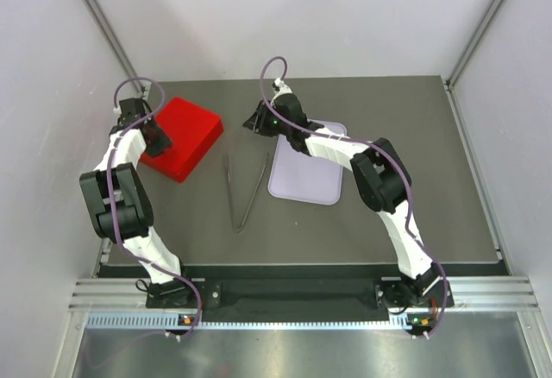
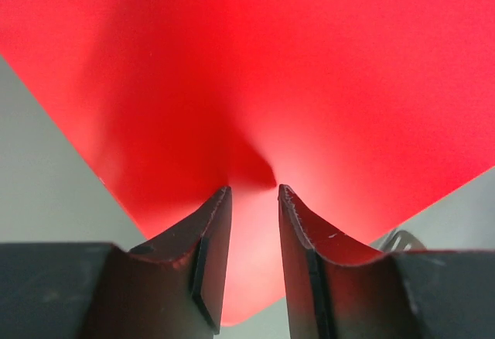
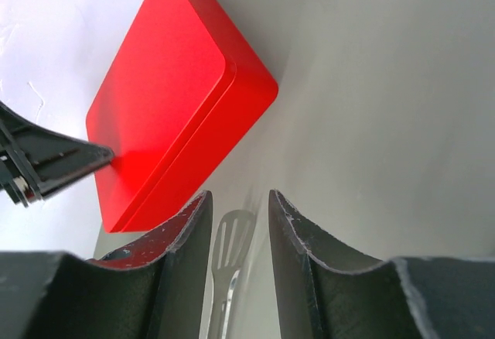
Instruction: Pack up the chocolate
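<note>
Nearest the overhead camera, both arm bases are bolted to an aluminium rail at the near edge of a dark grey bench, which is closed in by white walls. From left to right on the bench are seen a red box with its lid on, metal tongs and a lavender tray. The left claw is held over the box's left side, and the right claw by the tray's far left corner.

Most clearly in the wrist views are the jaws shown. The left claw is parted narrowly over the red lid, with nothing gripped. The right claw is likewise narrow and empty, above a tong tip. No chocolate is made out in any view, so its place and look cannot be told.
</note>
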